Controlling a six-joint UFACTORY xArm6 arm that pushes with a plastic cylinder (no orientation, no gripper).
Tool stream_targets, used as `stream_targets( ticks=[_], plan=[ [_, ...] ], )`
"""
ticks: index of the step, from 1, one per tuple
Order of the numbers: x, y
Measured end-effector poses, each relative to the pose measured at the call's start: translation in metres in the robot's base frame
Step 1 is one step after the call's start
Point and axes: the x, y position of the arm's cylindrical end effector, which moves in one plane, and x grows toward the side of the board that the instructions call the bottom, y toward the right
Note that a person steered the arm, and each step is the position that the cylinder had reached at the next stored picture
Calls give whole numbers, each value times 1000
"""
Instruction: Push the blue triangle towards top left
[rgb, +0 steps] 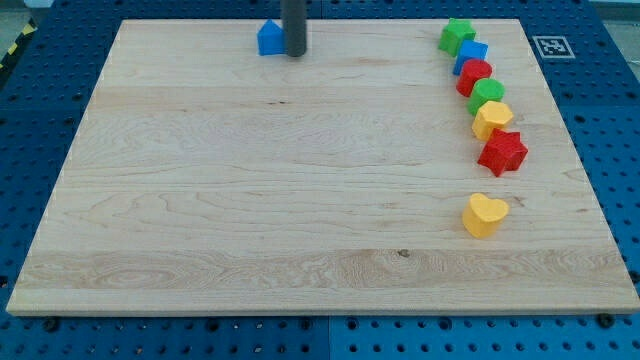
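The blue triangle (269, 38) sits near the top edge of the wooden board (250, 200), left of the middle. My rod comes down from the view's top and my tip (294, 54) rests on the board right next to the triangle's right side, touching or nearly touching it.
A curved line of blocks runs down the right side: a green star (456, 35), a blue cube (472, 53), a red block (474, 76), a green block (488, 94), a yellow hexagon (492, 119) and a red star (502, 151). A yellow heart (485, 214) lies apart below them.
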Motion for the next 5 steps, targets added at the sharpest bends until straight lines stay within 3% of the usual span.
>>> stream_targets(
  ticks=[1,5],
  plan=[
    [-1,-34],
    [-28,-36]
  ],
)
